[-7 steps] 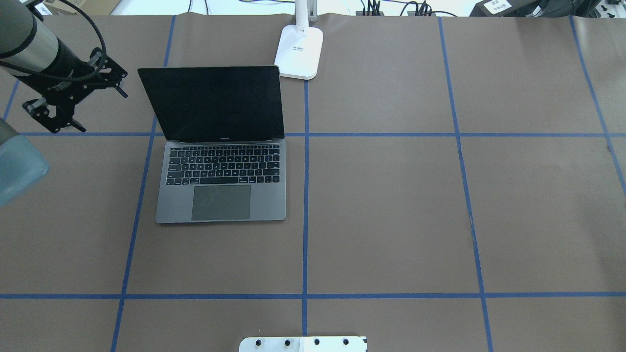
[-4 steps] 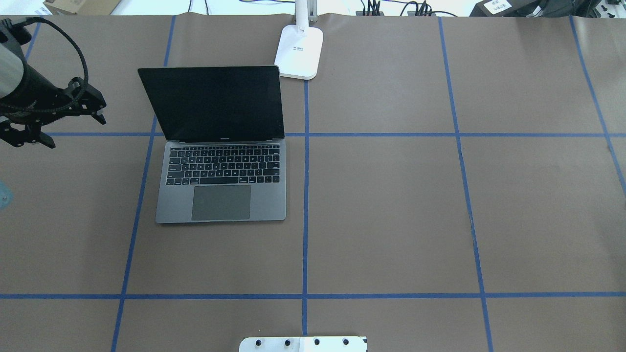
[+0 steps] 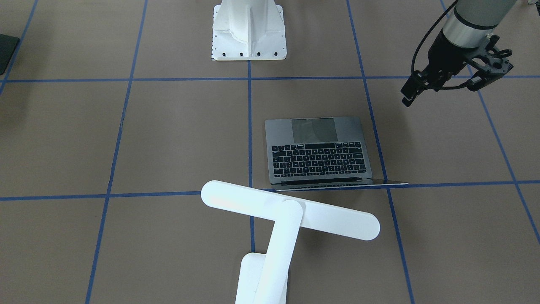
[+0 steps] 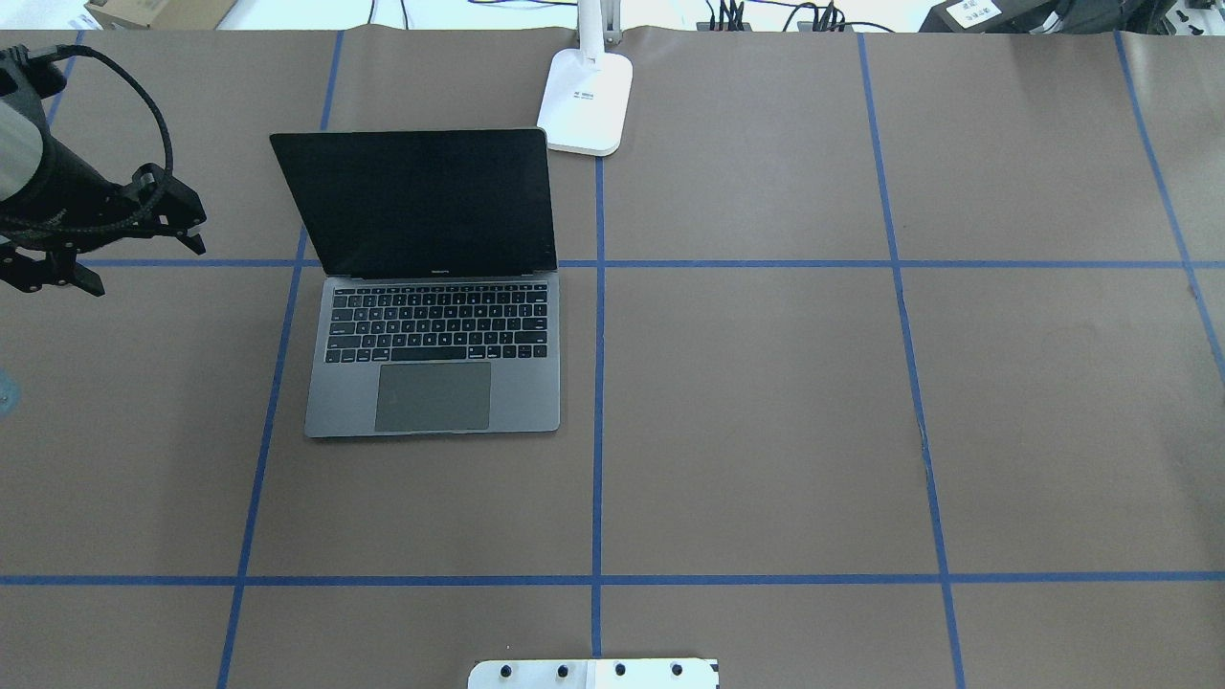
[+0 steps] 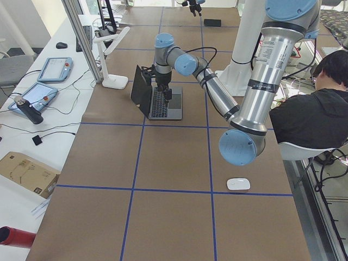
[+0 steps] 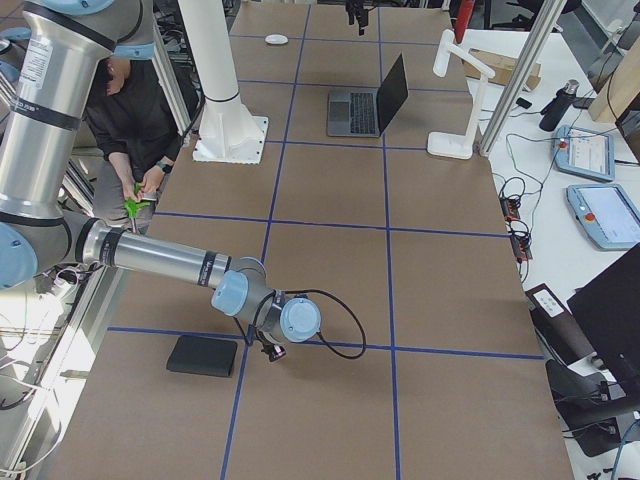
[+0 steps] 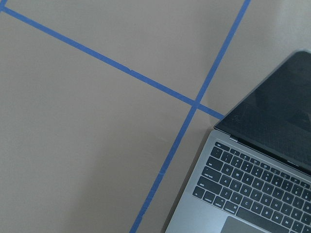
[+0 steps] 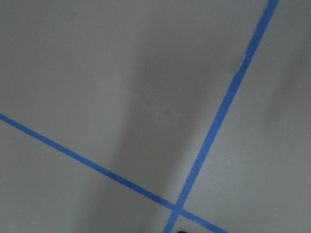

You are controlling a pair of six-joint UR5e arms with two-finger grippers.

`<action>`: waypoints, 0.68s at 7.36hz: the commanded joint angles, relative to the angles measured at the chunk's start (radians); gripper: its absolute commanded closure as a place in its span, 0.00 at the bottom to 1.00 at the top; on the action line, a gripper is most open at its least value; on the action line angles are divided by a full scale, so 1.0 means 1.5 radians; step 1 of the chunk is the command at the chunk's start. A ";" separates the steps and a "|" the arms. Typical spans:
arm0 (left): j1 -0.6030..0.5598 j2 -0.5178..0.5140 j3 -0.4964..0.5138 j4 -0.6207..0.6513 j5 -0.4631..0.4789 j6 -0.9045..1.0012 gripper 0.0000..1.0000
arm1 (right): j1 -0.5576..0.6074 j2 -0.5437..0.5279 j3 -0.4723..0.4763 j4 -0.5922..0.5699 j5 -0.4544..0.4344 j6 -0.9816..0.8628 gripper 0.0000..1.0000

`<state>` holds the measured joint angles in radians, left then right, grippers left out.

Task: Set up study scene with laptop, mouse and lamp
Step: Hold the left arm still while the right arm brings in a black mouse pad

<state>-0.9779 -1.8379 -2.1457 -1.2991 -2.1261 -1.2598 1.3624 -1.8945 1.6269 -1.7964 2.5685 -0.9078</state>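
1. The laptop (image 4: pixel 435 354) lies open on the brown table (image 4: pixel 766 431), in the robot's left half, just left of the middle strip of blue tape (image 4: pixel 598 431). Its keys and trackpad face the robot, and its dark screen stands up on the far side.
2. The lamp (image 3: pixel 291 209) stands at the table's far edge, on the operators' side. Its base is near the right corner of the laptop's screen, and its long bar head hangs above the table behind the screen.
3. The mouse (image 5: pixel 238 184) rests on the table toward the robot's left end, on the robot's side. It is well apart from the laptop and just beside a tape line.
4. The left gripper (image 4: pixel 151 271) hovers above the table to the left of the laptop, clear of it. Its jaws stand wide apart with nothing between them.
5. The left wrist camera looks down on bare table, a tape crossing and the laptop's left corner.
6. The right gripper (image 6: pixel 268 350) hangs low over the table's other end, just beside a black pad (image 6: pixel 202 355). It shows only in the side view, but its jaws stand wide apart.
7. The white pedestal (image 3: pixel 249 33) is bolted at the robot's edge, and a person (image 5: pixel 310 114) sits behind it.
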 commanded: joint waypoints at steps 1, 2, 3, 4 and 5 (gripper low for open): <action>0.000 -0.002 0.002 0.000 0.001 0.000 0.01 | -0.023 0.012 -0.040 0.000 0.010 -0.030 0.01; 0.001 -0.002 0.002 0.000 0.001 -0.001 0.01 | -0.034 0.012 -0.058 0.000 0.020 -0.033 0.01; 0.002 -0.005 -0.002 0.000 0.000 -0.001 0.01 | -0.044 0.012 -0.076 0.000 0.024 -0.034 0.01; 0.002 -0.010 -0.003 0.001 0.000 -0.002 0.01 | -0.049 0.011 -0.088 0.000 0.024 -0.035 0.01; 0.003 -0.014 -0.001 0.000 0.000 -0.002 0.01 | -0.051 0.012 -0.106 0.000 0.024 -0.046 0.01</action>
<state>-0.9752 -1.8513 -2.1485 -1.2986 -2.1259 -1.2618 1.2936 -1.8768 1.4998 -1.7963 2.6031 -0.9629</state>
